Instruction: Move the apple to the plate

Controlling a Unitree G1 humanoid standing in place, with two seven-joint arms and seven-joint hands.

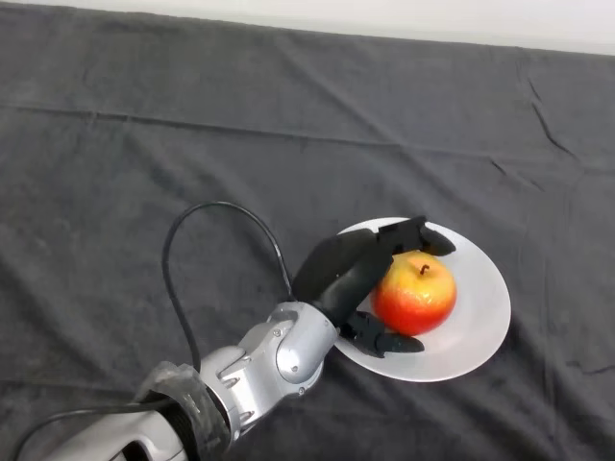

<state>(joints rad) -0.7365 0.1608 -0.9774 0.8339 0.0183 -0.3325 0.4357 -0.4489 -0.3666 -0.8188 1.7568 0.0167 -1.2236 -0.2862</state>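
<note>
Right of centre in the lower half of the frame, the white plate (480, 327) lies on the dark cloth (192, 125), and the apple (415, 293) sits inside it, stem up, at about the plate's middle. Your left hand (338, 274) reaches in from the lower left with its palm against the apple's left side; upper fingers (413, 235) curve over the far side of the fruit and the thumb (389, 342) curls under its near side, so the hand is closed around the apple. Whether the apple's base rests fully on the plate or is carried just above it cannot be told from this angle.

Judged from this, the transfer looks nearly complete and the risk lies in the release. If you open the hand unevenly, the finger that leaves last may drag the round fruit and roll it toward the rim at the right. The thumb lies low over the plate's near edge; pulling back without lifting first could catch that edge and tip or slide the plate on the cloth.
</note>
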